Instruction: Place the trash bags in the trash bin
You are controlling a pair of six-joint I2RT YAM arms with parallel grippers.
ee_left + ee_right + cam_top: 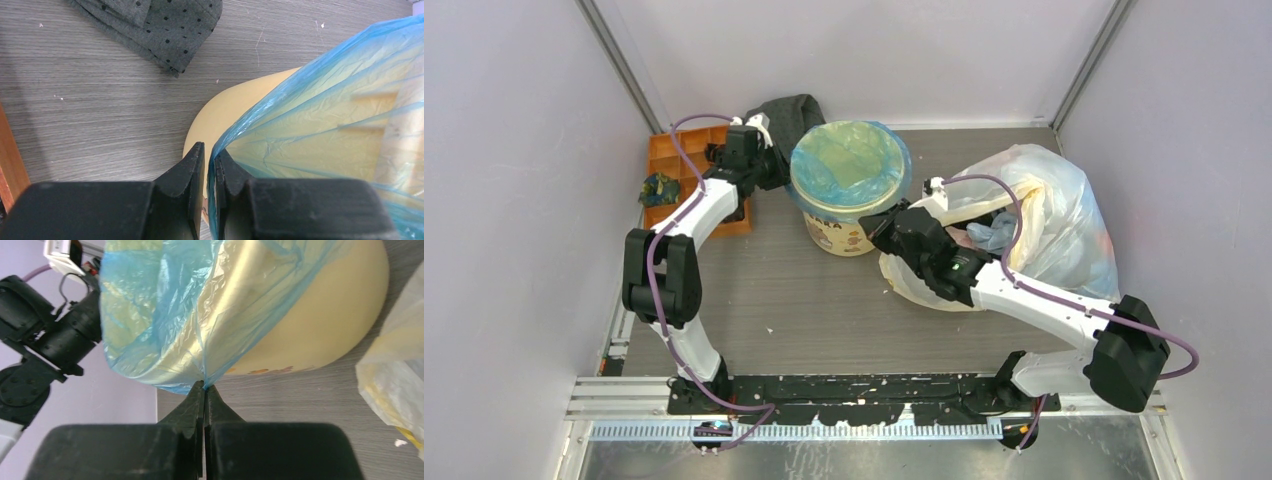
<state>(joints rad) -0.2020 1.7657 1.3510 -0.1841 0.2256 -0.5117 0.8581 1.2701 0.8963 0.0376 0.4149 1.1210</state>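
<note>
The cream-yellow trash bin (834,235) stands upright at the middle back of the table. The light-blue trash bag (849,160) lines it, with its edge folded over the rim. My left gripper (776,168) is at the bin's left rim. In the left wrist view its jaws (210,147) stand a narrow gap apart, and the bag's edge (325,100) runs down between them against the bin wall (220,115). My right gripper (876,222) is at the bin's front right. It is shut (205,384) and pinches the bag's lower edge (165,305) beside the bin (320,330).
A large whitish sack (1044,210) with yellow patches lies right of the bin, close behind my right arm; it also shows in the right wrist view (395,375). An orange tray (679,170) sits at the back left. A dark dotted cloth (789,115) lies behind the bin.
</note>
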